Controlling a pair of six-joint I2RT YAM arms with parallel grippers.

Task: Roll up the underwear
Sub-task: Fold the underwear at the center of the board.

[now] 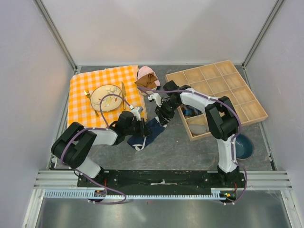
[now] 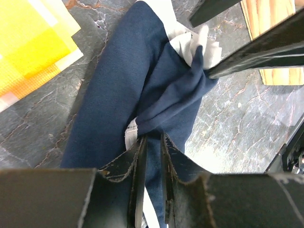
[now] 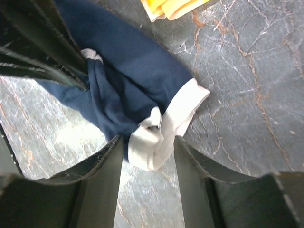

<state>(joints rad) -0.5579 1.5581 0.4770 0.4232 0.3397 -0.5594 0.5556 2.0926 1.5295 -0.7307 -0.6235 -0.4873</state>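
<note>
On the grey marbled tabletop (image 1: pixel 190 152), between the two arms, lies the small navy-blue cloth underwear (image 1: pixel 151 129) with a white band, bunched and partly folded over itself. The left gripper (image 2: pixel 152 137) has its jaws nearly together, pinching a gathered navy fold of the underwear. The right gripper (image 3: pixel 147 142) stands over the other end, its jaws apart, with the white band lying between them and a gap showing on each side. An orange-and-white checked cloth (image 1: pixel 85 107) lies just beside the underwear on the left. A light wooden compartment tray (image 1: pixel 247 102) sits near it on the right.
</note>
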